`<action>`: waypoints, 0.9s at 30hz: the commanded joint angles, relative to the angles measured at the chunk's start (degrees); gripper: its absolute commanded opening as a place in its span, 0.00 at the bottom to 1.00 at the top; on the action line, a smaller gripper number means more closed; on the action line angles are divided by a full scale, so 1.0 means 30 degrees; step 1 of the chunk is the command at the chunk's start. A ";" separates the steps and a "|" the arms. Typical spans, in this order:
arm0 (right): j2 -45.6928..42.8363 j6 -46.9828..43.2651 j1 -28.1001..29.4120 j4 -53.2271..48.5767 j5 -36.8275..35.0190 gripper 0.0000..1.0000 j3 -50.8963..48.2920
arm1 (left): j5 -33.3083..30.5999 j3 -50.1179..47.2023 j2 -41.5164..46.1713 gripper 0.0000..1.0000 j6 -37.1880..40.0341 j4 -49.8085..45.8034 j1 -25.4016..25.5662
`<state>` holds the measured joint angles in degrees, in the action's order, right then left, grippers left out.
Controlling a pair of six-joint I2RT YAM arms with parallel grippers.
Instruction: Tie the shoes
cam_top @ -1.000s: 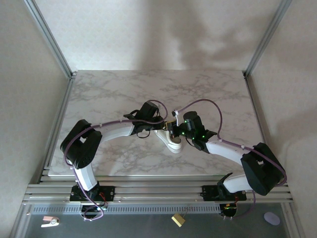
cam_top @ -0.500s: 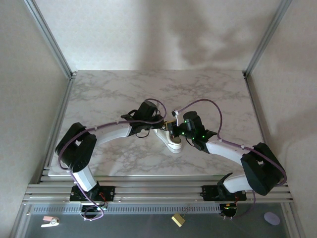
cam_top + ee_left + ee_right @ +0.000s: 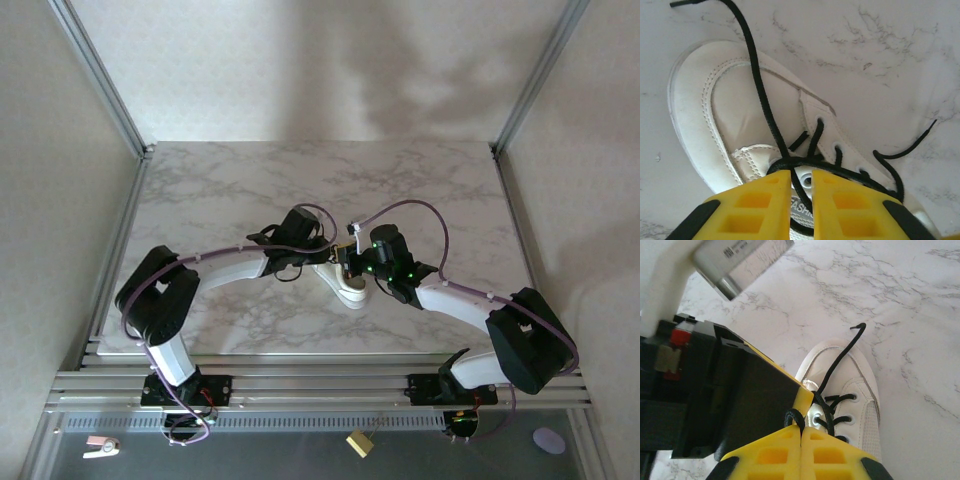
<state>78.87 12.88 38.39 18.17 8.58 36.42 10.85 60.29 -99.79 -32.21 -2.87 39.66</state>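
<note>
So the white sneaker [image 3: 345,285] is sitting about mid-way across the marble table [image 3: 230,190], toward the near side, wedged between both arms, which crowd in over its lacing. The right gripper [image 3: 801,429] has its yellow fingers pressed flat together, and a little loop of the black laces [image 3: 757,80] looks pinched right at the tips. The left gripper [image 3: 801,176] hangs over the tongue with just a narrow slit between its fingers. A strand runs through that slit, but honestly I can't tell if it's actually clamped or just passing through. One long strand trails off past the toe, and another loose end [image 3: 930,122] lies on the marble beside the shoe. What worries me: nothing is holding the shoe down, so any decent tug could drag or tip it instead of tightening anything. That tip pinch on the right looks shallow too, and a sideways pull might pop the loop free. And the two wrists are so close they could easily bump.
</note>
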 commanded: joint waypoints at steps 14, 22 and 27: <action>0.0002 0.0012 0.0107 -0.0199 -0.0436 0.00 0.0192 | -0.0071 0.0901 -0.1257 0.20 -0.0104 -0.0094 0.0140; 0.0004 -0.0021 0.0098 -0.0232 -0.0432 0.00 0.0192 | -0.0130 0.1113 -0.1387 0.17 -0.0046 -0.0129 0.0147; 0.0002 -0.0047 0.0110 -0.0286 -0.0472 0.00 0.0200 | -0.0189 0.0786 -0.0757 0.07 -0.0017 0.0425 0.0052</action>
<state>78.87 12.86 38.39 18.17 8.56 36.42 10.85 62.17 -103.22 -32.12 -2.68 39.66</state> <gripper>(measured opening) 0.038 0.083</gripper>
